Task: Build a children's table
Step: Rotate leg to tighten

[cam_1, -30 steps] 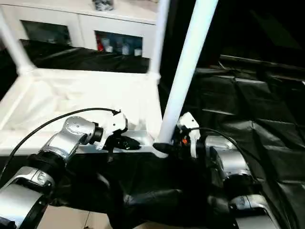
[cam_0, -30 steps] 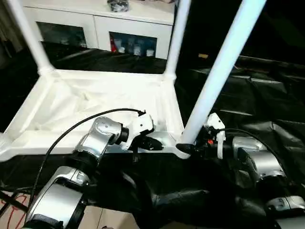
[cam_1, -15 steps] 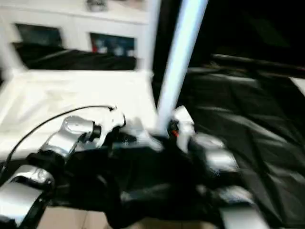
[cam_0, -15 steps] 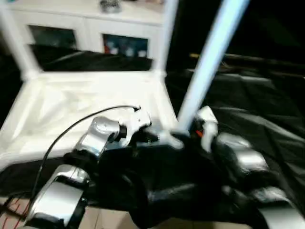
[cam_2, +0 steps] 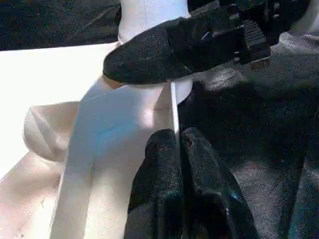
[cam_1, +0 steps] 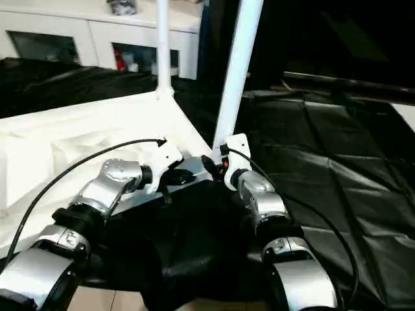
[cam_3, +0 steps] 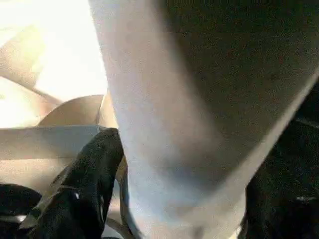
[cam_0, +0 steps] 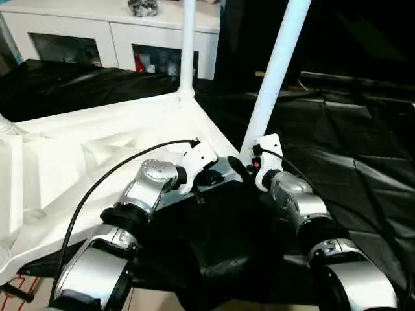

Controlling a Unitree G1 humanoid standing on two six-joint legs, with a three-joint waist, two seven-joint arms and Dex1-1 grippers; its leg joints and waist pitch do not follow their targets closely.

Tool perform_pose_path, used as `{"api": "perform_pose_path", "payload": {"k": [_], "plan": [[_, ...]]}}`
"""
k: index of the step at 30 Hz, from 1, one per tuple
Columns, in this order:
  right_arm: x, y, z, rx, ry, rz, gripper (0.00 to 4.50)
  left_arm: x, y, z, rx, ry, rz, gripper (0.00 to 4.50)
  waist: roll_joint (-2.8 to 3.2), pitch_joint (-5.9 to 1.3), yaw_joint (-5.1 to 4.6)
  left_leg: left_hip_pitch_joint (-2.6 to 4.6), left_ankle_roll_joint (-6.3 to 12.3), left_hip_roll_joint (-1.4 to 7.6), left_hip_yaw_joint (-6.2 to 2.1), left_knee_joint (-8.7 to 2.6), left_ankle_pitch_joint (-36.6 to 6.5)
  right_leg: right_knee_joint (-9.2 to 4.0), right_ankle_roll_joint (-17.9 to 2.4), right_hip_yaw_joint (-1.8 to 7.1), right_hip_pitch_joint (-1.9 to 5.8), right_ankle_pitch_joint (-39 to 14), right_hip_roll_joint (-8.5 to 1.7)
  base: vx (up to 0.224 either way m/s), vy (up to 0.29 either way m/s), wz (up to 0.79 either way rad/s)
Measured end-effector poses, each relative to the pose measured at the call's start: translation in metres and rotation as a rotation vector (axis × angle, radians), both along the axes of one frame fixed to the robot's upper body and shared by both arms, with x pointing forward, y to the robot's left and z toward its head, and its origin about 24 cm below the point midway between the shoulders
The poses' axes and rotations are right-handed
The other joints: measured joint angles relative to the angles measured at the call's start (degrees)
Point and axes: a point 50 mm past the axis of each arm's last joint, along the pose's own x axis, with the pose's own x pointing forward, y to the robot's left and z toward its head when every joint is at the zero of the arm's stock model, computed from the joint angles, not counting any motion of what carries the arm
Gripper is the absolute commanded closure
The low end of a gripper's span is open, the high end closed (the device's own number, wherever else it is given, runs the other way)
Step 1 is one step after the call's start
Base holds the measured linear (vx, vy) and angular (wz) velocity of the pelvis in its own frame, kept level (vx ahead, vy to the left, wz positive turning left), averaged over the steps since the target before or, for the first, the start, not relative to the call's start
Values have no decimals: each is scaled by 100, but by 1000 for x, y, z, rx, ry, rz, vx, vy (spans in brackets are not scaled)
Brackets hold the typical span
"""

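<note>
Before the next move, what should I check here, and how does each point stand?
1. Left gripper shut on tabletop rim: ok.
2. Right gripper at near leg base: ok.
3. Right gripper's hold on that leg: cannot tell.
4. Near leg standing in its socket: ok; fully seated: cannot tell.
5. Far leg upright at its corner: ok.

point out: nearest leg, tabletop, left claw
nearest leg (cam_0: 275, 71), left eye view, mid-shaft of the tube.
tabletop (cam_0: 71, 162), left eye view, ribbed underside.
left claw (cam_2: 179, 164), left wrist view, between the shut fingertips on the tabletop's rim.
</note>
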Motion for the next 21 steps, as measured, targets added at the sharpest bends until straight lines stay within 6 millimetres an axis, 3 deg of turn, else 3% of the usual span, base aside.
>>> {"api": "perform_pose_path", "payload": {"k": [6,12,16,21], "plan": [[-7,-11,1,-2,-42,170,76,-2,7,2,-4,11,-69,450,6,8,9,-12,0,2,0,-6,0,1,2,-5,-16,-1,1,0,0,0],[-21,-27,2,58,-25,368,76,-7,15,3,-4,33,-166,450,6,11,77,-11,2,5,1,1,1,2,0,-8,-27,0,0,0,0,0],[-35,-49,6,62,36,516,108,-11,15,3,2,42,-252,450,14,16,207,-10,3,7,9,3,2,-1,2,-2,-15,-4,-3,0,0,0],[-44,-58,7,70,94,581,145,-13,15,2,14,55,-311,450,22,15,318,1,3,13,16,4,2,7,3,-2,-6,-4,-2,0,0,0]]}}
